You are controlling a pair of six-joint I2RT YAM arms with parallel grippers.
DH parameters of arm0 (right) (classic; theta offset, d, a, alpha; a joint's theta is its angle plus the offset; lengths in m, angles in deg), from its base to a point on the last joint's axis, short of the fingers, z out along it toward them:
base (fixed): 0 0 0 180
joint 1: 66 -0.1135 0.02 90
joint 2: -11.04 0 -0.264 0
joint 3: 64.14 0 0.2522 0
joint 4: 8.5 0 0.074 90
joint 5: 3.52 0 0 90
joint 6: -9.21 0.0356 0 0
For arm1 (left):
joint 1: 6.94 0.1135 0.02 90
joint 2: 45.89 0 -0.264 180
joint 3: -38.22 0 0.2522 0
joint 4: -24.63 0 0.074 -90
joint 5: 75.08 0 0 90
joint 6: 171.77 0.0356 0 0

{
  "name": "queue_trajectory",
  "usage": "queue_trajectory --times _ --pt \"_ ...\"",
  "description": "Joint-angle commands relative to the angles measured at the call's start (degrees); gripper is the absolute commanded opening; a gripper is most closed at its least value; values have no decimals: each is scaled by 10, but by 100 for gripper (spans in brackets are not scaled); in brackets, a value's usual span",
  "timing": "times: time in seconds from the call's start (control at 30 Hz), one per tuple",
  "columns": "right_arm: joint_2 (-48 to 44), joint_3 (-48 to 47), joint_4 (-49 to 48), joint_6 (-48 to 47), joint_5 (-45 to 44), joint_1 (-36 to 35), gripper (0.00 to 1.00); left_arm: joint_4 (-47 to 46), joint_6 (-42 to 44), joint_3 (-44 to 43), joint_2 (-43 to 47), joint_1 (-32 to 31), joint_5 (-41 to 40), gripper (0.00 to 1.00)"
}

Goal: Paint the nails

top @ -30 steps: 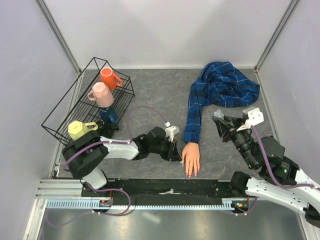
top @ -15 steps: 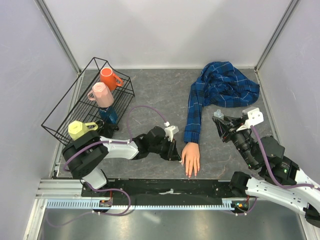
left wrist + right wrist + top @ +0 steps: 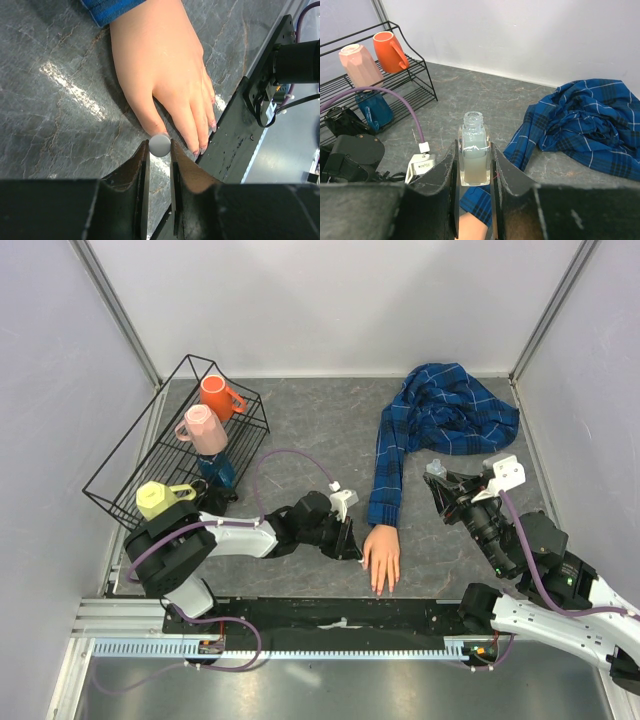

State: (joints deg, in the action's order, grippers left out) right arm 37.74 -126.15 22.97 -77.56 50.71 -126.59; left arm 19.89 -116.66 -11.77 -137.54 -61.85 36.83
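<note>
The pale mannequin hand (image 3: 381,555) lies palm down near the table's front edge, with its blue plaid sleeve (image 3: 385,475) running back from it. Its nails (image 3: 202,149) show pinkish at the fingertips in the left wrist view. My left gripper (image 3: 159,150) is shut on a round grey-white cap (image 3: 160,143), seen end-on right at the thumb tip; the thumb nail is hidden behind it. In the top view the left gripper (image 3: 352,545) sits just left of the hand. My right gripper (image 3: 473,148) is shut on a clear uncapped bottle (image 3: 473,125) held upright, right of the sleeve (image 3: 437,478).
A black wire rack (image 3: 130,455) at the left holds an orange mug (image 3: 217,396), a pink mug (image 3: 203,428) and a yellow mug (image 3: 160,498). The crumpled plaid shirt (image 3: 450,410) lies at the back right. A black rail (image 3: 330,615) runs along the front edge by the fingertips.
</note>
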Motion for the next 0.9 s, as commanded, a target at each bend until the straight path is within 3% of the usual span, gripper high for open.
queue_trajectory --times 0.0,0.87 --pt "2 -1 -15 0 4 0 0 -7 26 -21 12 4 -12 2" --pt "4 0 -15 3 4 0 0 15 45 -34 20 9 -21 2"
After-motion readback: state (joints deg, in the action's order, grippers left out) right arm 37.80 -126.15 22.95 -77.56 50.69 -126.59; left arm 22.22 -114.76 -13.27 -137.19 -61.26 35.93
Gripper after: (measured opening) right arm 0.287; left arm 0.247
